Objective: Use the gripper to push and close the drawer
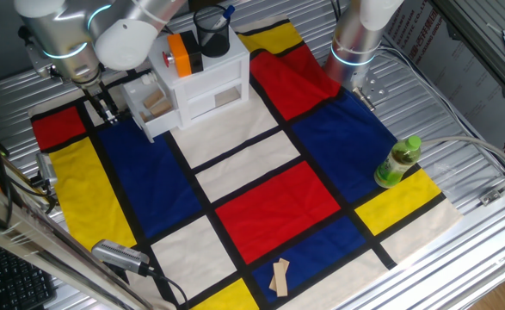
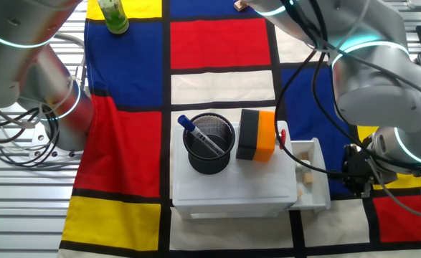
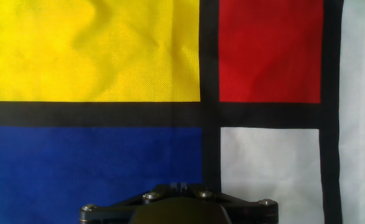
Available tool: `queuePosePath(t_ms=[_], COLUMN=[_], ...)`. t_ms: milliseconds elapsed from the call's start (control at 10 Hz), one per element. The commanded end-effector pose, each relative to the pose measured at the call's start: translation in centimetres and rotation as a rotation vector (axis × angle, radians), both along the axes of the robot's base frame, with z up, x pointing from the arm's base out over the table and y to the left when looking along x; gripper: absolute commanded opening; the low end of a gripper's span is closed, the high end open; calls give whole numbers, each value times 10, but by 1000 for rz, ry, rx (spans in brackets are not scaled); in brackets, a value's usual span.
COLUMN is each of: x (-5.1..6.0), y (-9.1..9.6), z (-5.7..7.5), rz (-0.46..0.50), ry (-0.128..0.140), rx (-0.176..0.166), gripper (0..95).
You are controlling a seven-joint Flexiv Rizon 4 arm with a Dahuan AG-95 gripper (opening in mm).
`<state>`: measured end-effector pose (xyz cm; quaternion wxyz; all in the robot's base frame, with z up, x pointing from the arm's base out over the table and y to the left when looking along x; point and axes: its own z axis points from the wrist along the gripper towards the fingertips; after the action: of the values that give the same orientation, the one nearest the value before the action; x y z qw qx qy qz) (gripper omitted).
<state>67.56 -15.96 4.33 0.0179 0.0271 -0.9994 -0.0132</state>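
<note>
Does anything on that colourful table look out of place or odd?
Yes. The drawer sticks out of the side of the white cabinet, with wooden pieces showing inside. Two more wooden pieces lie loose near the cloth's far edge. The gripper is beside the drawer.

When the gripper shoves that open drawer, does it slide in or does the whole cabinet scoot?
The drawer looks like thin, light plastic, so it probably slides easily. The cabinet is small and sits on cloth, so it may scoot or wrinkle the fabric. The pen cup on top adds little weight and might wobble.
</note>
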Motion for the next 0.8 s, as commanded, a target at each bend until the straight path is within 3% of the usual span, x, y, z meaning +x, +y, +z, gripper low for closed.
queuePosePath(t_ms=[100, 800], x=[0, 1], y=[0, 0], z=[0, -1], rz=[-3, 11], ry=[0, 5], rx=[3, -1], gripper=[0, 0])
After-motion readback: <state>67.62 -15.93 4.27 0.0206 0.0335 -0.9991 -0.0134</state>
